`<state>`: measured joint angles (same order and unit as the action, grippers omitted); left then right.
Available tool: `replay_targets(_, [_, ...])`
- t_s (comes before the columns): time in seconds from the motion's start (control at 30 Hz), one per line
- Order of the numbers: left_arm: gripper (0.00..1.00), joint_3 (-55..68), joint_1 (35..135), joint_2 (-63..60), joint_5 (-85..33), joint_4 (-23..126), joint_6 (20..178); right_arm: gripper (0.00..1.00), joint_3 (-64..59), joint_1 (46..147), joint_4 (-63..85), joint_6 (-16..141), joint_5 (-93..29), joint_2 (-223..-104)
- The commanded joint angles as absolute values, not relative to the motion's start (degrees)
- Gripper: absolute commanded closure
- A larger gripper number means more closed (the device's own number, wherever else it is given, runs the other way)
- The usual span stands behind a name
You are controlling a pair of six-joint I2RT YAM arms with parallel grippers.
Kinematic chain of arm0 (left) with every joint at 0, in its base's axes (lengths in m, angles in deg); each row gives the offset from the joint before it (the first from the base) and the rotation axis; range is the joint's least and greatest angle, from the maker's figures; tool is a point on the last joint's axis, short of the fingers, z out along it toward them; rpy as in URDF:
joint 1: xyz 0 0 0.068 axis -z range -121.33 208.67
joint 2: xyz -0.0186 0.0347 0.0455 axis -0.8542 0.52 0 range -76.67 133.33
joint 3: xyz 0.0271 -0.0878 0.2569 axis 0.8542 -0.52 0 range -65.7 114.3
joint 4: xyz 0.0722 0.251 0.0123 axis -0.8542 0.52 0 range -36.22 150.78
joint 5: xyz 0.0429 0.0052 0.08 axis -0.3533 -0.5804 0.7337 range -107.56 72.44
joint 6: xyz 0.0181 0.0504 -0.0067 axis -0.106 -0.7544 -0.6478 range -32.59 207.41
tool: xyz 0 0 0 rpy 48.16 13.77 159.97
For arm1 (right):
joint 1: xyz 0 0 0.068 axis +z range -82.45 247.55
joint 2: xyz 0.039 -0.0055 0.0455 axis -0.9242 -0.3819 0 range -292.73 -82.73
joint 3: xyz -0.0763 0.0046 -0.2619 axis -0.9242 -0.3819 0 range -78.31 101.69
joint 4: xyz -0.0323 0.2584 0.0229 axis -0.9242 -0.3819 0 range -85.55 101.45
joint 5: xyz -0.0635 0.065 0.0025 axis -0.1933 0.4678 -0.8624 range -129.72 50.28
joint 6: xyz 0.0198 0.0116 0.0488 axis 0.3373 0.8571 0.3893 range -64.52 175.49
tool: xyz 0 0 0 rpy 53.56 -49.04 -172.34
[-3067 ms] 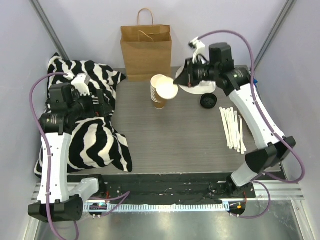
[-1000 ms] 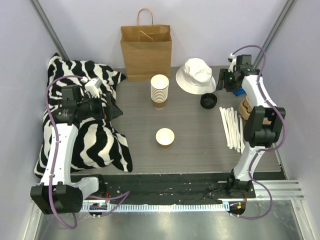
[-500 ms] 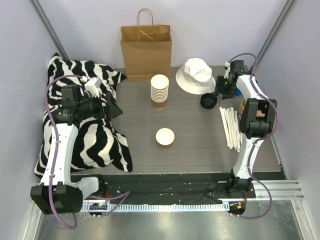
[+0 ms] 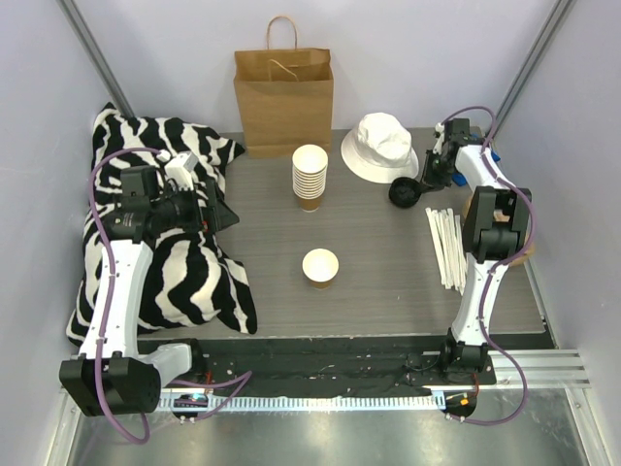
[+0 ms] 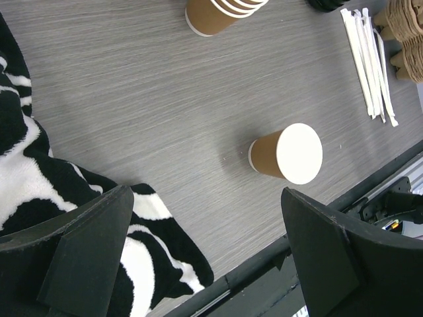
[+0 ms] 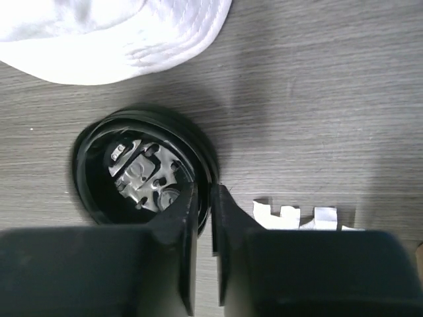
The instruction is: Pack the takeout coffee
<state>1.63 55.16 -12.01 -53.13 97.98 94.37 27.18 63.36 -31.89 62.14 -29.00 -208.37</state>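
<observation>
A single kraft-brown paper cup (image 4: 320,267) with a cream rim stands lidless at the middle of the table, also seen in the left wrist view (image 5: 284,155). A black lid (image 4: 403,195) lies upside down at the back right. My right gripper (image 4: 424,183) is down on it: in the right wrist view, one finger is inside the lid (image 6: 96,188) and the other outside, the gripper (image 6: 205,191) shut on its rim. My left gripper (image 4: 221,216) hovers open over the blanket's edge, nothing between its fingers (image 5: 206,205).
A stack of lidless cups (image 4: 310,175) stands behind the single cup, before a brown paper bag (image 4: 283,92). A white bucket hat (image 4: 380,148) lies beside the lid. White wrapped sticks (image 4: 448,248) and a pulp carrier (image 5: 403,33) are at the right. A zebra blanket (image 4: 175,282) covers the left.
My right gripper has moved right and down from over the table's back middle onto the black lid and narrowed on its rim. The left arm has moved slightly.
</observation>
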Motion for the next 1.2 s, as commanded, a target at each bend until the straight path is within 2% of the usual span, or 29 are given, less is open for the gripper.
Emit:
replay_targets(0.0, [0.00,1.54,54.98,-12.42,-52.98,95.26,94.53,0.93,30.06,63.68,-31.27,62.96,-28.47,-206.92])
replay_targets(0.03, [0.00,1.54,55.06,-12.33,-52.89,95.26,94.44,0.99,30.15,63.59,-31.62,62.87,-28.56,-206.22])
replay_targets(0.57, [0.00,2.68,54.98,-11.37,-54.73,96.14,92.77,0.99,29.97,63.59,-34.70,60.85,-22.86,-199.98])
replay_targets(0.8, [0.00,3.74,55.06,-13.03,-58.07,96.05,89.26,0.99,25.86,63.77,-35.93,57.51,-9.79,-192.61])
replay_targets(0.93, [0.00,3.65,55.67,-14.88,-62.56,97.63,83.73,0.99,20.49,64.47,-38.82,52.86,-0.10,-183.65])
replay_targets(1.03, [0.00,3.12,61.72,-16.63,-59.76,101.49,72.85,0.99,16.10,66.31,-44.70,48.56,8.23,-181.17])
replay_targets(1.17, [0.00,1.19,74.70,-20.49,-52.47,99.57,63.44,0.99,8.11,73.25,-51.04,42.76,11.43,-177.22])
